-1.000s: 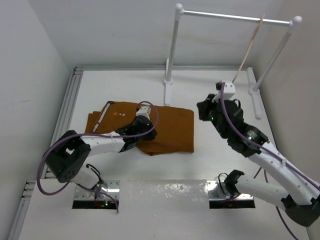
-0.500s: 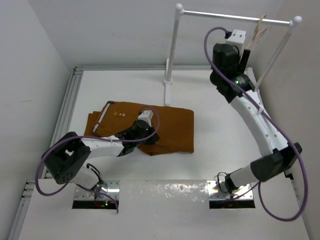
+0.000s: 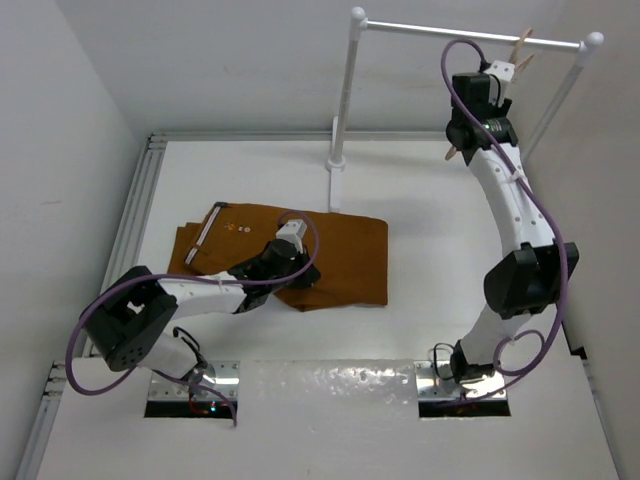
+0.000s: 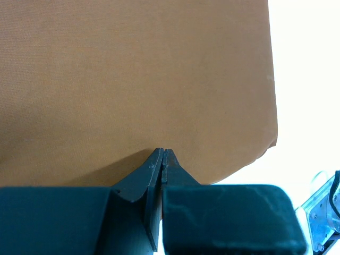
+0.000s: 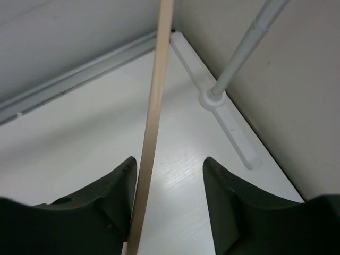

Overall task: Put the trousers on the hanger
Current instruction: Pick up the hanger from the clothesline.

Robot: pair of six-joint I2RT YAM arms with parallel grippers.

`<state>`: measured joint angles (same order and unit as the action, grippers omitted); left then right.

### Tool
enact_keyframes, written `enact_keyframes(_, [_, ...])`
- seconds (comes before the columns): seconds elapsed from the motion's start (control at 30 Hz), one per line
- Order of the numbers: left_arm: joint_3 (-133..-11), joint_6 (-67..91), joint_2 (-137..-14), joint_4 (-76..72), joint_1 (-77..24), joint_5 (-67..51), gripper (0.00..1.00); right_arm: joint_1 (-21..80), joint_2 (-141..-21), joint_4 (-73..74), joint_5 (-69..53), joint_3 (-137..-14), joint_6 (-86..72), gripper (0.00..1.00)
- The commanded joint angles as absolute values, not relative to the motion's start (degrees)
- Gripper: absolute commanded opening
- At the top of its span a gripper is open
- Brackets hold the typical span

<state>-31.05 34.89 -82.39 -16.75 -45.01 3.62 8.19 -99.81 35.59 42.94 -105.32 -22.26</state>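
The rust-brown trousers point(image 3: 340, 255) lie folded flat on the table left of centre, and they fill the left wrist view point(image 4: 133, 79). My left gripper point(image 3: 298, 274) point(image 4: 163, 151) is shut, its tips resting on the cloth near the front edge with nothing seen between them. The thin beige hanger point(image 3: 521, 48) hangs from the white rail at the back right. My right gripper point(image 3: 492, 88) point(image 5: 169, 164) is raised beside it and stands open. One bar of the hanger point(image 5: 155, 106) runs down between the fingers, close against the left finger point(image 5: 119, 186).
The white clothes rail point(image 3: 470, 33) stands at the back on two posts with feet point(image 5: 215, 98). The right arm stretches tall along the right side. White walls close in the table on the left, back and right.
The right arm moved level from above the table's right middle back to the rail, and its jaws opened around the hanger's bar. The left gripper stayed shut on the trousers.
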Motion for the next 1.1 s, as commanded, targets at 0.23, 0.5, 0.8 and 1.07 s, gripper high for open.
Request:
enact_keyframes(0.23, [-31.46, 34.19, -82.26, -19.42, -45.62, 2.82, 0.0, 2.99, -90.89, 22.77, 34.81, -88.26, -25.49, 0.19])
enact_keyframes(0.5, [-31.91, 34.1, -83.14, -20.04, -45.62, 1.85, 0.0, 2.99, -79.73, 13.01, 31.29, -76.65, -22.5, 0.11])
enact_keyframes(0.8, [-31.9, 34.19, -83.23, -20.22, -45.62, 1.06, 0.0, 2.99, -76.73, 11.69, 33.4, -76.11, -16.35, 0.0])
enact_keyframes(1.07, [-32.08, 33.49, -82.18, -20.74, -45.62, 0.71, 0.03, 2.99, -73.13, 12.3, 28.57, -72.26, -17.48, 0.0])
